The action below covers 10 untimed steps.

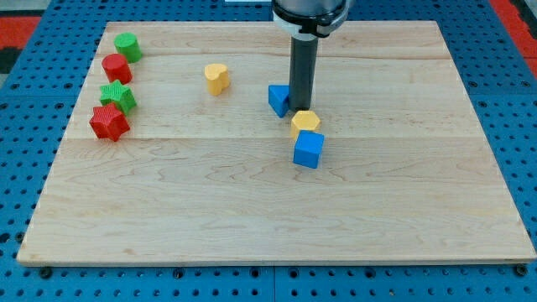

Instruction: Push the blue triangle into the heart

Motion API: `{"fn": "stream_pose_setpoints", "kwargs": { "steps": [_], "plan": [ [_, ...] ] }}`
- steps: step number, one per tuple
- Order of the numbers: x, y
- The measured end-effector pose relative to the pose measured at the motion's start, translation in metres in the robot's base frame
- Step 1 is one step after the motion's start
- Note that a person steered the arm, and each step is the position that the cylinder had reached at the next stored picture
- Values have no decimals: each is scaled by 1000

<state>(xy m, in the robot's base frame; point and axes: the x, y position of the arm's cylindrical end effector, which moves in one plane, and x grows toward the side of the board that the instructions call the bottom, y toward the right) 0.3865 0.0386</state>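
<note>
Blue triangle (278, 100), small wedge, touching my tip (300, 110)

The worktop (252, 210) is a pale wooden board lying on a blue pegboard surface. Along its left edge sit four blocks: a green cylinder (127, 46) nearest the view's top, a red cylinder (117, 67) below it, then a green star (117, 96) and a red star (108, 122). A yellow heart (216, 78) stands alone further right. Near the middle, a blue triangle (278, 100) rests just left of a yellow hexagon (305, 122), which touches a blue cube (308, 149) below it.
</note>
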Motion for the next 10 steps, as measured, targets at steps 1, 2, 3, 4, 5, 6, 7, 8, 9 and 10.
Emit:
{"fn": "stream_pose_setpoints", "kwargs": {
  "steps": [1, 2, 3, 4, 5, 6, 7, 8, 9, 10],
  "plan": [
    [-1, 21],
    [-4, -7],
    [-6, -23],
    [-6, -24],
    [-13, -27],
    [-24, -29],
    [-34, -45],
    [-38, -68],
    [-38, -75],
    [-38, -85]
  ]
}}
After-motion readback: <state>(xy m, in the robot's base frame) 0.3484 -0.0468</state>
